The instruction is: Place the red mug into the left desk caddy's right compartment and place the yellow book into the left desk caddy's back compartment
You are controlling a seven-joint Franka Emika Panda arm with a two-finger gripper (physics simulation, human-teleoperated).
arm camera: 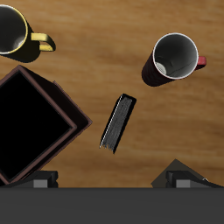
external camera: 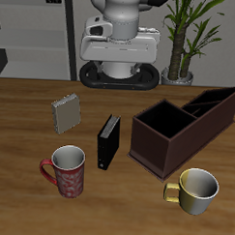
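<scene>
The red mug (external camera: 67, 169) and yellow book (external camera: 64, 113) stand on the table (external camera: 19, 202), apart from the left desk caddy (external camera: 182, 127); the gripper (arm camera: 112, 182) hovers above, released, grasping nothing.

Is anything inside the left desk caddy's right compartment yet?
No. The right compartment of the left desk caddy shows only black interior; the red mug stands on the table.
</scene>
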